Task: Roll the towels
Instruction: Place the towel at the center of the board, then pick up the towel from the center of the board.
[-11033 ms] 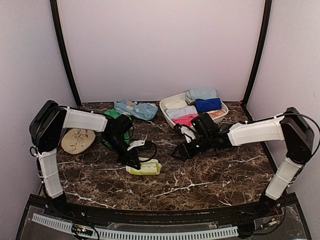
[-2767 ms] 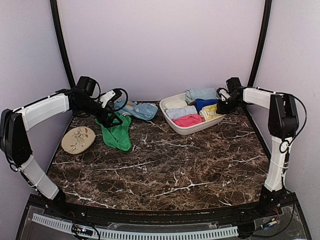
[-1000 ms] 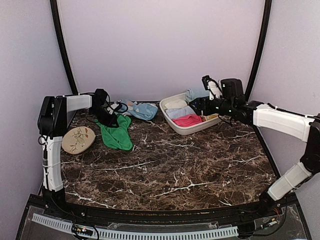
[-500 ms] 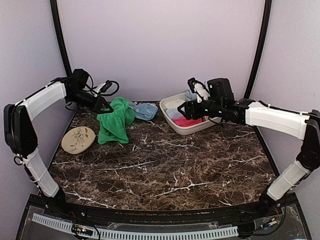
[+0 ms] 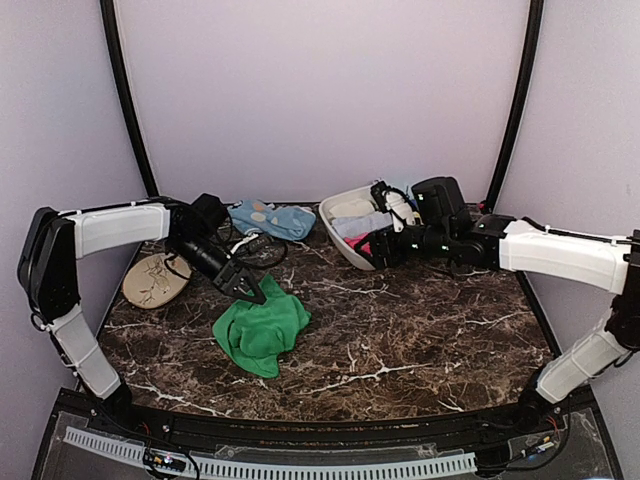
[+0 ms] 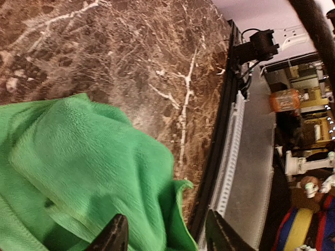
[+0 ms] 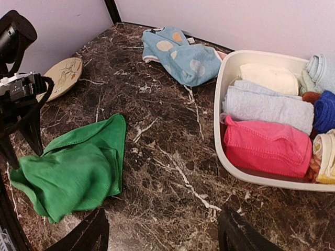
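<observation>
The plain bright green towel (image 5: 262,335) lies crumpled on the marble table, left of the middle. It also shows in the right wrist view (image 7: 78,170) and in the left wrist view (image 6: 78,172). My left gripper (image 5: 248,291) hangs just above the towel's far left edge. It is open (image 6: 167,235), with the cloth lying below its spread fingers. My right gripper (image 5: 372,252) is open and empty (image 7: 165,232), high over the table by the basin's front left. A pale yellow rolled towel (image 7: 325,157) sits in the basin's right end.
A white basin (image 5: 331,217) at the back right holds several rolled towels: pink (image 7: 267,146), pale blue, cream, dark blue. A light blue spotted cloth (image 5: 272,217) lies at the back. The tan leaf-print disc (image 5: 156,280) lies at the left. The table's front edge runs close in front of the green towel (image 6: 220,157).
My left gripper carried the green towel from the back left, where it hung lifted, forward to the table's middle left and let it go. My right gripper moved to the basin's front left.
</observation>
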Tool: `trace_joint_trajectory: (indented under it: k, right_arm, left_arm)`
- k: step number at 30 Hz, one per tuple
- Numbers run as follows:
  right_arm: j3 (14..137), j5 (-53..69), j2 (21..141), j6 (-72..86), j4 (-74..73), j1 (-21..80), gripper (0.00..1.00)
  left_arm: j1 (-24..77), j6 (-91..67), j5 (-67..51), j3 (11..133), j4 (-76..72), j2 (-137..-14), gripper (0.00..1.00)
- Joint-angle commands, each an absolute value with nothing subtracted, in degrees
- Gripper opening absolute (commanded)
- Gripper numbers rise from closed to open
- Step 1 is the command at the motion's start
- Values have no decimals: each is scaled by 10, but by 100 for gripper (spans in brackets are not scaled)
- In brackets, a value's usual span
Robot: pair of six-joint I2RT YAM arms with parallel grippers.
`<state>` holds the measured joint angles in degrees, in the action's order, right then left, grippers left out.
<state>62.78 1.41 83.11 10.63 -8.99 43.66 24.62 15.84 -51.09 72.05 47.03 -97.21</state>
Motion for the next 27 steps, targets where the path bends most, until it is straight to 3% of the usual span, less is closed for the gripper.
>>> trace_joint_trajectory:
  k: [1,5,13,21,24,27]
  right_arm:
    - [603,5,800,129,-100,444,71]
    - [584,-3,795,147,-101,464,71]
    - [574,0,849,181,-84,518,71]
    - [577,2,871,181,-82,535,70]
    - [580,2,876,176,-81,536,70]
    - [587,4,882,173,-83,535,70]
  left_arm:
    - [251,242,-580,784,534,-999,62]
    - [209,295,-537,859,554,-1028,71]
    - [212,330,-309,920,478,-1132,65]
    - [214,276,-296,915,467,-1193,64]
    - [214,242,-292,908,438,-1204,59]
    - [214,209,-262,907,400,-1217,48]
